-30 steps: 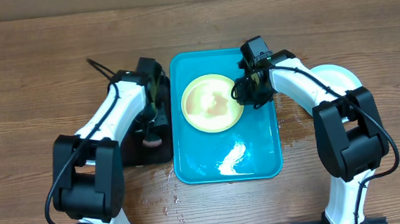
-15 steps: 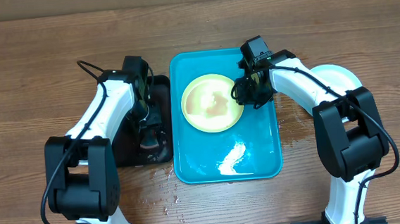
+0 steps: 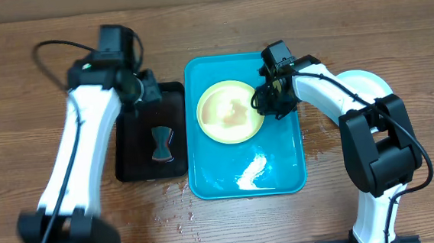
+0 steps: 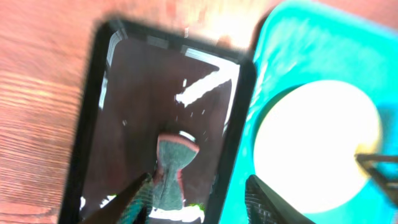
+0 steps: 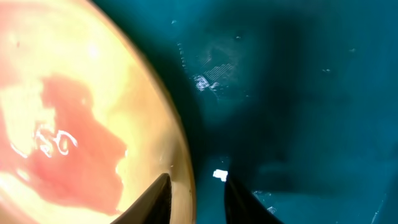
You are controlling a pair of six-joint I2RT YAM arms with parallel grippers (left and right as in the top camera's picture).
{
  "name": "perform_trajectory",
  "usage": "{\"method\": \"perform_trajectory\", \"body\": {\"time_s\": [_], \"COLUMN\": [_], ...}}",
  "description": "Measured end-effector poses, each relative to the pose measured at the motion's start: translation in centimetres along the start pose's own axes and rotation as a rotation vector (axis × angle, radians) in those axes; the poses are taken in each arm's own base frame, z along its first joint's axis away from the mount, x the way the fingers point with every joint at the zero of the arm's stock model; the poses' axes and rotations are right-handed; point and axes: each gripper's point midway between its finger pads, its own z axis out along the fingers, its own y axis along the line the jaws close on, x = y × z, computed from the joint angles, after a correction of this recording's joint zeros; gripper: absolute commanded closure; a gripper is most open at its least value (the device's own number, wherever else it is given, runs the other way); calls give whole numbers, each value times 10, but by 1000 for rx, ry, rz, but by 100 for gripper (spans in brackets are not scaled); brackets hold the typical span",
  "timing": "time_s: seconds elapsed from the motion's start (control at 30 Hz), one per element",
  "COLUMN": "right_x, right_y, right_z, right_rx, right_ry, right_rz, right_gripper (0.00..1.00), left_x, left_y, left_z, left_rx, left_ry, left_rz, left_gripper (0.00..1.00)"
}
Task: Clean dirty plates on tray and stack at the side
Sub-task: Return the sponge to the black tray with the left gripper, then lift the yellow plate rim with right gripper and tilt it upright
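Fingers of right tool straddle plate rim.

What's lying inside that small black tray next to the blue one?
A small grey, pinched-waist scrubber lies in the black tray, amid wet glints. From above, the left arm hides the tray's far end.

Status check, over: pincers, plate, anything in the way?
Left pincer open, empty. Right pincer astride plate rim, unclamped. Plate smeared red, on tray. Nothing blocking.
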Motion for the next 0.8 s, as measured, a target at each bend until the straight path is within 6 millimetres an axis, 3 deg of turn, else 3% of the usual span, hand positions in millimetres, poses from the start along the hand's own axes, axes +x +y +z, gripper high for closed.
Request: {"method": "perform_trajectory", "body": {"time_s": [0.17,0.4,0.43,0.47,0.63,0.8], "right_x": [-1,-9,-15,-22,-48,-63], "right_y": [2,8,9,12,29,48], "right_z": [1,-17,-24,-31,-61,-76], "right_rx": [-11,-20,-29,-42,-116,-163], "right_ry": [-4,20,8,-6,-66,-116], "right_rz": [1,18,23,27,28,20], "right_gripper": [96,96,96,96,96,96], "left_x": [-10,-10,-10,-10,-2,4], "left_y": [7,29,34,39,65,79], "left_z": [-58,-87,-92,-97,-122,-128], "left_rx": [30,-62,-83,-103,-221,-296], "left_ry": [-146,-236,-254,-271,-331,-330], "left_rz": [-47,-85,-95,-104,-137,-141], "left_gripper": [45,39,23,0,0,0]}}
